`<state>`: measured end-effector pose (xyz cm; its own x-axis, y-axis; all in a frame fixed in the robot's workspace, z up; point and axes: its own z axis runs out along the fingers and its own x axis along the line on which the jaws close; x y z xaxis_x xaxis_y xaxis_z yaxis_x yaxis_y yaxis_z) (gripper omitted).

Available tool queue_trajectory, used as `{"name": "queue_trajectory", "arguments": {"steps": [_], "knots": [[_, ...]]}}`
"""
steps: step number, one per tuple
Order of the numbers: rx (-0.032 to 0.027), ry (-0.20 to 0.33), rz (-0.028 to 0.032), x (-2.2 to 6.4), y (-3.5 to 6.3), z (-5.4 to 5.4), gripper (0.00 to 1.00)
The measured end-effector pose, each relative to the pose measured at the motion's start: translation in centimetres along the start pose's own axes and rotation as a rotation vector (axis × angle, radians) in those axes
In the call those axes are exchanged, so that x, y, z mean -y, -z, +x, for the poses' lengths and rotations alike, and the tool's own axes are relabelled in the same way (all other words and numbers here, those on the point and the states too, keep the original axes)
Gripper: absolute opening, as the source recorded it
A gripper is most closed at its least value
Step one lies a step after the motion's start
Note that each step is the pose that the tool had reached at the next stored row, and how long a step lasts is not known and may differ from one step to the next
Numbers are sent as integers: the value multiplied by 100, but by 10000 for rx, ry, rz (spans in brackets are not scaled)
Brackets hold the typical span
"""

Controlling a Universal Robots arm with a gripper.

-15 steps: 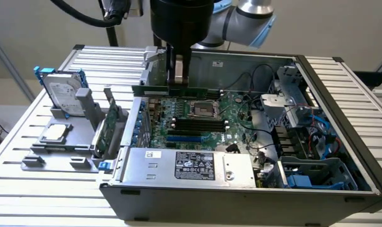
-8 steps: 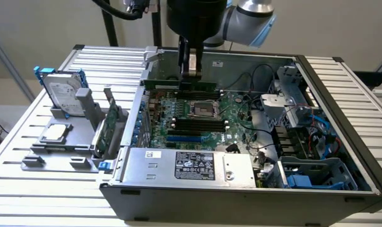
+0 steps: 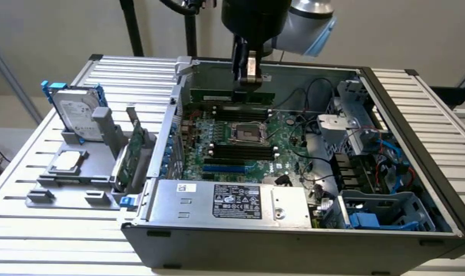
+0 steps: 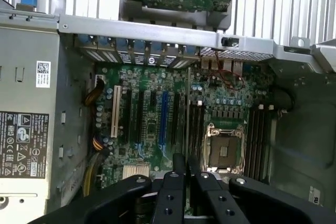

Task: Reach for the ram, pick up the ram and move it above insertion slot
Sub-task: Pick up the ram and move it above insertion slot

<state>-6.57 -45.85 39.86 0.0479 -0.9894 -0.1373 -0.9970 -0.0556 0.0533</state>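
While hanging over the black memory slots (image 3: 236,111) | black two-finger gripper (image 3: 248,82) pinches thin green ram stick (image 3: 252,95) edgewise, level for lining up.

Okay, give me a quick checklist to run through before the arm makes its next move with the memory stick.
1. Memory stick held in the gripper: ok, the fingers are closed on it.
2. Stick is inside the computer case, above the motherboard: ok.
3. Stick runs parallel to the black memory slots below it: ok, by the exterior view.
4. Stick exactly over one slot: cannot tell.
5. Slots free of cables: ok.
6. CPU socket clear of the gripper: ok.
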Motion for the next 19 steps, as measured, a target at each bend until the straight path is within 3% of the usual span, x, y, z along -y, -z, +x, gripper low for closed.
{"name": "queue_trajectory", "arguments": {"steps": [6,9,14,17,19], "knots": [[-23,-1,0,148,-21,-131,14],[-91,-26,-1,178,-43,-176,14],[-268,-111,0,224,-80,-218,14],[-330,-152,2,250,-96,-261,14],[-337,-168,19,254,-103,-279,14]]}}
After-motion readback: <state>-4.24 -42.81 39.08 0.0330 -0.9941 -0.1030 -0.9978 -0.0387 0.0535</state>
